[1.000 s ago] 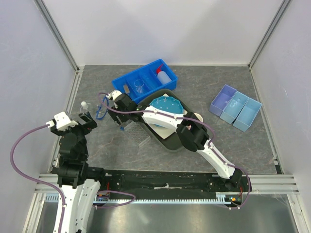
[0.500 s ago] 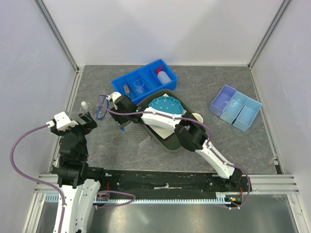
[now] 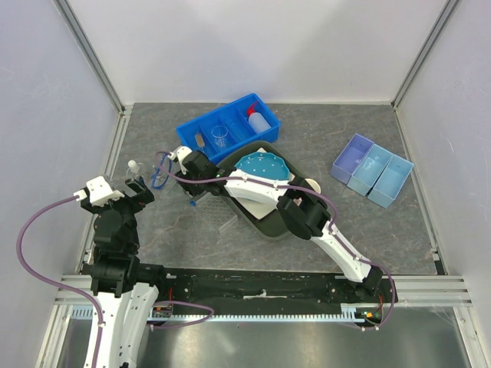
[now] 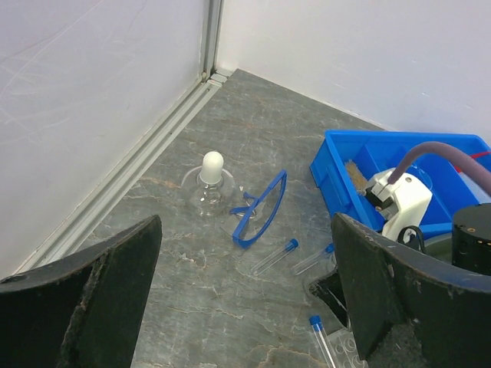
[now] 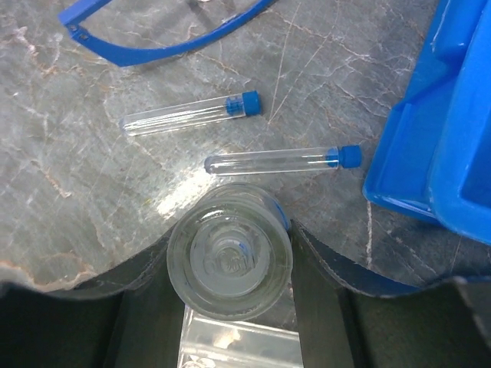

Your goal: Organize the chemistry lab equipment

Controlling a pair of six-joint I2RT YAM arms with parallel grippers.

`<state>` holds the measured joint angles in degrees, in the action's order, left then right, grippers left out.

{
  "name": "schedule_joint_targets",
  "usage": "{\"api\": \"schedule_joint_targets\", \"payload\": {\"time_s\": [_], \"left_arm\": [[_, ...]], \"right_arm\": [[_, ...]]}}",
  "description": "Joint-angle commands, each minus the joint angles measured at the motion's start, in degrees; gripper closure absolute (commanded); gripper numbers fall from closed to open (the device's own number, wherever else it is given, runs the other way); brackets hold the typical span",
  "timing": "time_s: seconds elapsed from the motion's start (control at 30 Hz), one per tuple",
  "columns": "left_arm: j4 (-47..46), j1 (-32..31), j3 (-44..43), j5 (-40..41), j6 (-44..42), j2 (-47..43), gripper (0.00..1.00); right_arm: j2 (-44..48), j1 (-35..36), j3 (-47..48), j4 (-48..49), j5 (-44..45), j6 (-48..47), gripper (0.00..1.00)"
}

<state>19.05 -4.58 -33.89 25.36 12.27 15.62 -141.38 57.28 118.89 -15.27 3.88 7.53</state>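
Clear beaker (image 5: 230, 264) stands mouth up, left of centre on the desk (image 5: 69, 192), at the far edge of a clear rack (image 5: 238, 346). Two blue-capped vials (image 5: 280, 160) lie just beyond it, and the blue bin (image 5: 437, 153) is to the right. Right gripper (image 5: 230, 245) brackets the beaker; we cannot tell whether its fingers bear on the glass. Left gripper (image 4: 245, 295) hangs wide open, empty. Our judgement: squeeze gently and level, then lift straight up, clear of the vials. No readable markings anywhere.

goggles (image 4: 259, 210): blue | vials (image 5: 276, 161): clear, blue caps | beaker (image 5: 230, 261): clear | plate (image 3: 261, 166): teal, seemingly dotted
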Motion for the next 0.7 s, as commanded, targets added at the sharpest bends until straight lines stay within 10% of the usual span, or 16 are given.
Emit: {"api": "schedule_joint_targets", "payload": {"time_s": [0.0, 0.67], "left_arm": [[-3.14, 0.27, 0.14, 0.12, -0.93, 0.03, 0.03], [-2.88, 0.27, 0.14, 0.12, -1.11, -0.24, 0.03]], "right_arm": [[8.13, 0.38, -1.12, 3.66, -3.70, 0.64, 0.71], [40.29, -8.12, -20.26, -4.06, -10.21, -7.18, 0.72]]}}
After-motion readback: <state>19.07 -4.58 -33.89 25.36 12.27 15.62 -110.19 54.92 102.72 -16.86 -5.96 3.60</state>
